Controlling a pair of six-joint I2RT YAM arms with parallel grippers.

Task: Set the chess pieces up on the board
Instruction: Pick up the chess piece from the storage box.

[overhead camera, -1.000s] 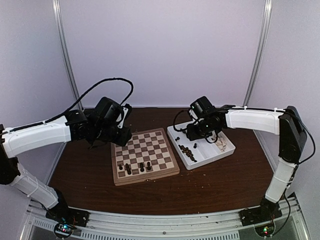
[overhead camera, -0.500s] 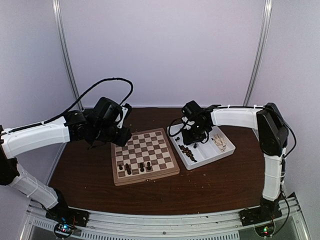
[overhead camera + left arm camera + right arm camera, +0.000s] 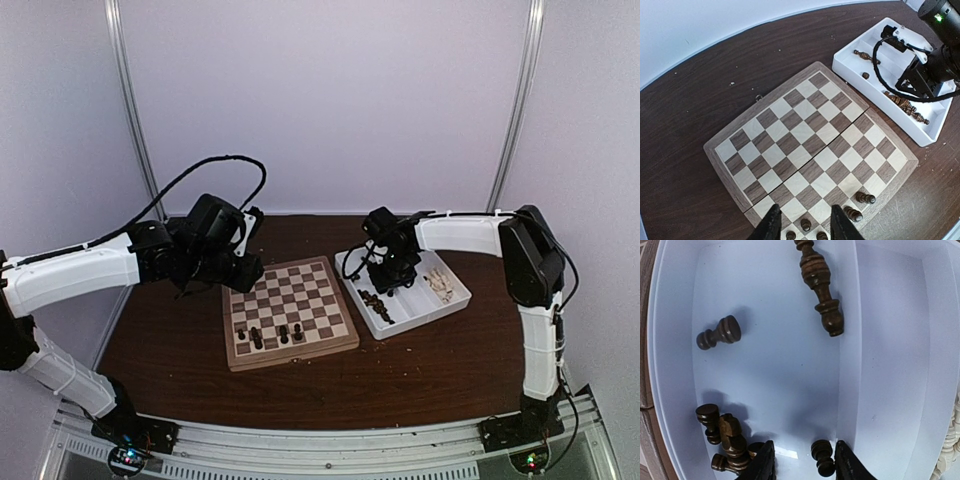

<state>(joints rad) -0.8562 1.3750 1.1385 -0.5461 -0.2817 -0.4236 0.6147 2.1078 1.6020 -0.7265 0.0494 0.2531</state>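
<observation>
1. Desk (image 3: 160, 350): dark brown wood; it carries everything listed.
2. Left gripper (image 3: 805, 226): hangs above the board's left edge. Its fingers (image 3: 771, 225) are spread and hold nothing; only the board and a few dark pieces on it show in the gap.
3. Board (image 3: 293, 354): checkered with a tan border, lying flat at the desk's middle and turned slightly askew.
4. Chess pieces (image 3: 283, 334): a short row of dark ones stands upright along the board's near edge.
5. Tray (image 3: 425, 314): white and compartmented, just beside the board's right edge.
6. Heap (image 3: 377, 305): more dark pieces, lying at the near end of the tray's left compartment. A pawn (image 3: 717, 333) lies apart from it. A tall turned piece (image 3: 820, 287) rests against the divider.
7. Right gripper (image 3: 805, 465): low inside that left compartment, jaws parted. A single dark piece (image 3: 822, 457) lies loose between the tips, not pinched.
8. Pale pieces (image 3: 440, 287): in the tray's right compartment.
</observation>
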